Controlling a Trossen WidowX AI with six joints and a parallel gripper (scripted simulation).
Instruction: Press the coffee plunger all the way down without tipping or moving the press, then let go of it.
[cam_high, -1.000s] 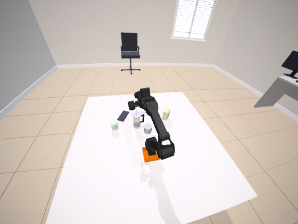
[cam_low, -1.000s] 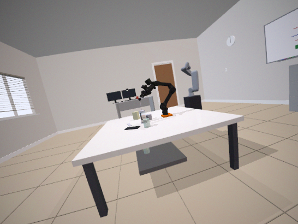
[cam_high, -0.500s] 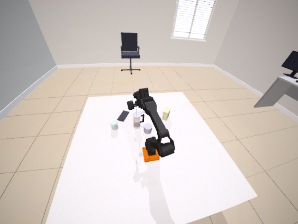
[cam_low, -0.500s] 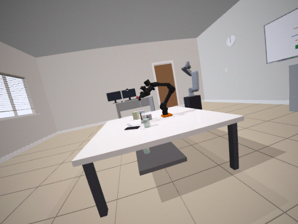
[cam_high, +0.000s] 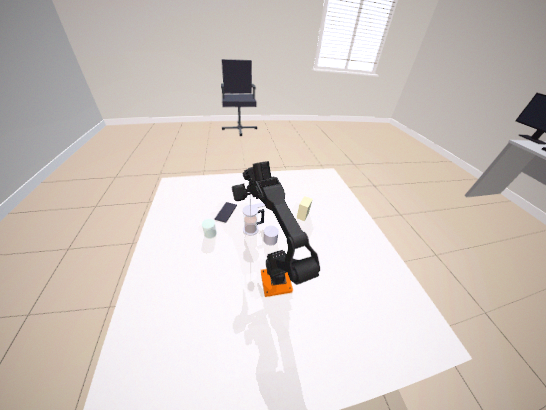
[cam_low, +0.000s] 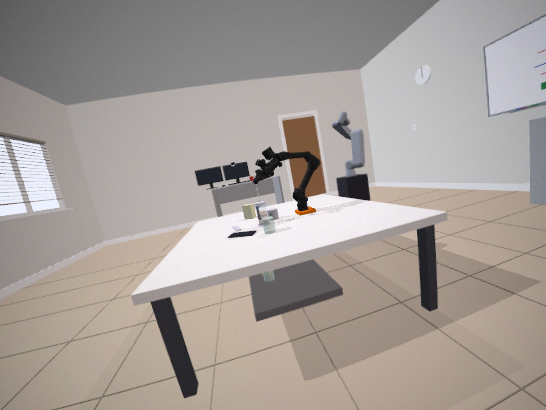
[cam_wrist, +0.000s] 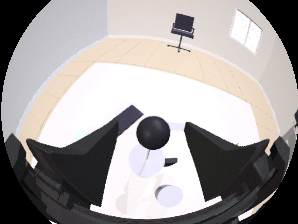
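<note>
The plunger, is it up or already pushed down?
Up. In the top view the thin rod rises well above the press; in the wrist view the knob sits between the open gripper's fingers, untouched.

Even, bright light fills the room; the window (cam_high: 354, 34) at upper right glows white. Soft shadows and glossy reflections mark the table (cam_high: 350, 320). The wrist view bends strongly at its round, black-cornered edges.

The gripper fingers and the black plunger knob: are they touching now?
Apart. In the wrist view the knob sits between the two fingers, with white table visible on both sides of it.
</note>
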